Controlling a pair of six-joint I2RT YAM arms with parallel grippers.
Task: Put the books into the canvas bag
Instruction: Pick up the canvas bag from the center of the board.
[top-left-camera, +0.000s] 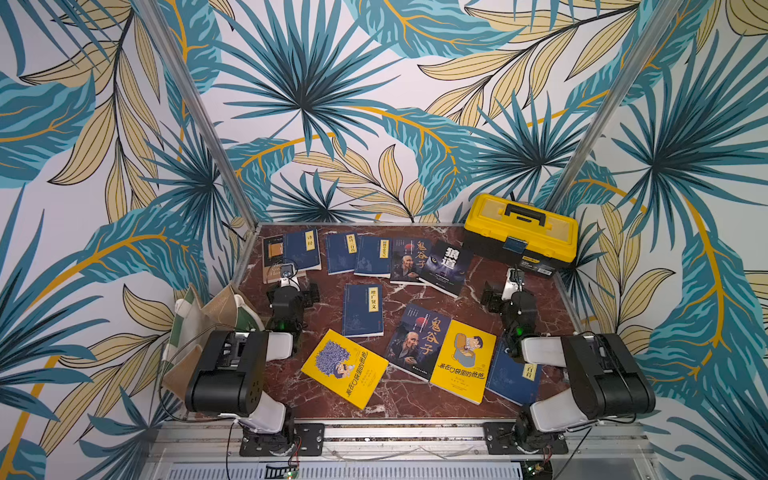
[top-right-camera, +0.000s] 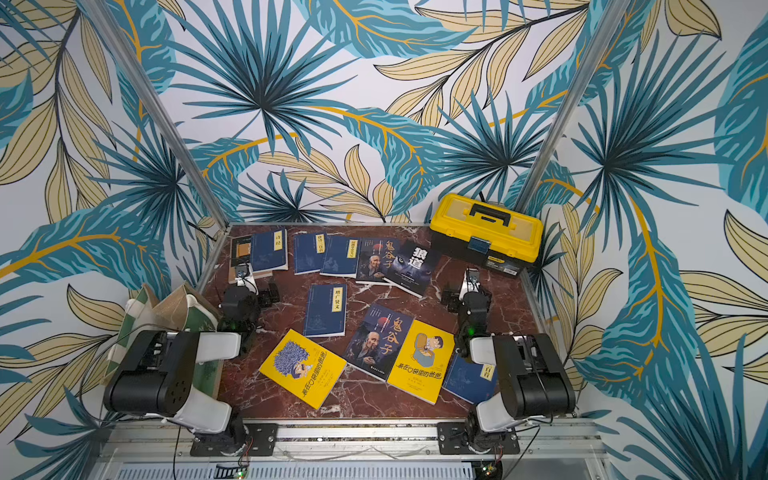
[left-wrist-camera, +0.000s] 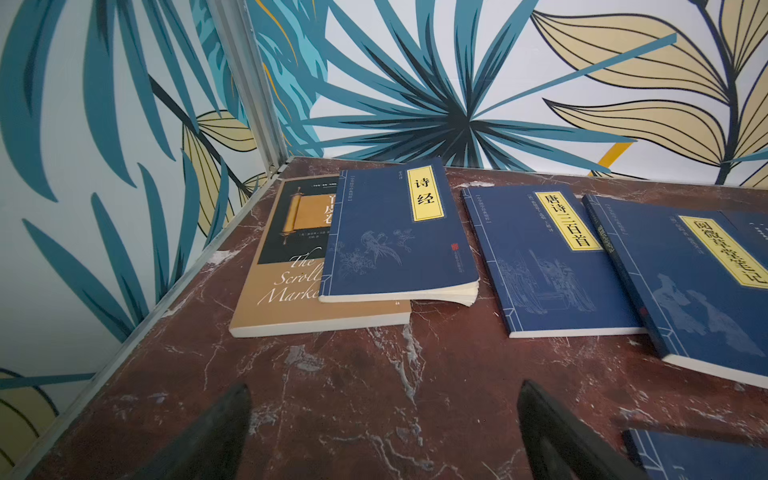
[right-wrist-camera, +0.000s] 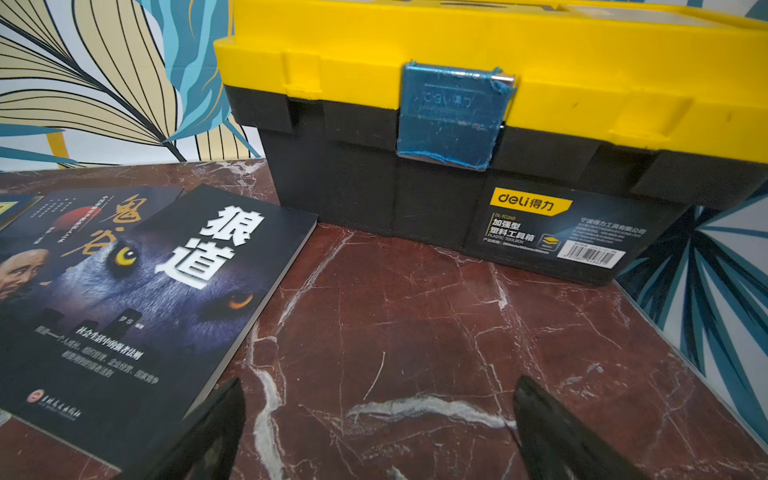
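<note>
**Worktop (top-left-camera: 407, 405) of red veined marble; six o'clock is the robot's near edge, twelve o'clock the far wall.**

The books are thin paperbacks lying flat with covers up. Eleven are in view.

**Near row, seven to five o'clock**
- A yellow cartoon book (top-left-camera: 344, 368) lies askew and alone.
- A dark portrait book (top-left-camera: 415, 340) has an orange title.
- A second yellow cartoon book (top-left-camera: 463, 361) touches the portrait book along one edge.
- A near navy book (top-left-camera: 513, 376) with a yellow label is partly hidden under the right arm.

**Centre:** one centre navy book (top-left-camera: 362, 309) lies apart from the others.

**Nine o'clock:** the canvas bag (top-left-camera: 208, 311) is slumped at the worktop's left edge. It is tan weave with green panels, whitish lining and a white handle, and the left arm partly hides it.

**Hands**
- The left hand (left-wrist-camera: 385, 386) is at ten o'clock, fingers spread wide and empty. It hangs above bare marble, short of the far row.
- The right hand (right-wrist-camera: 380, 380) is at two o'clock, equally spread and empty. It hangs over bare marble between the wolf-face book and the toolbox.

**Far row, eleven to one o'clock**
- A tan-and-black scroll book (top-left-camera: 270, 259) carries a stacked navy book (top-left-camera: 301, 249) on its right part.
- A fourth navy book (top-left-camera: 341, 253) comes next.
- A fifth navy book (top-left-camera: 374, 255) overlaps the fourth's edge.
- A second portrait book (top-left-camera: 407, 259) follows.
- A wolf-face book (top-left-camera: 446, 268) overlaps that portrait book.

**Far right corner:** a yellow-and-black toolbox (top-left-camera: 519, 232) stands with its lid down.

**Count:** five navy, two yellow, two portrait, one wolf-face and one tan-and-black book; one bag; one toolbox.
</note>
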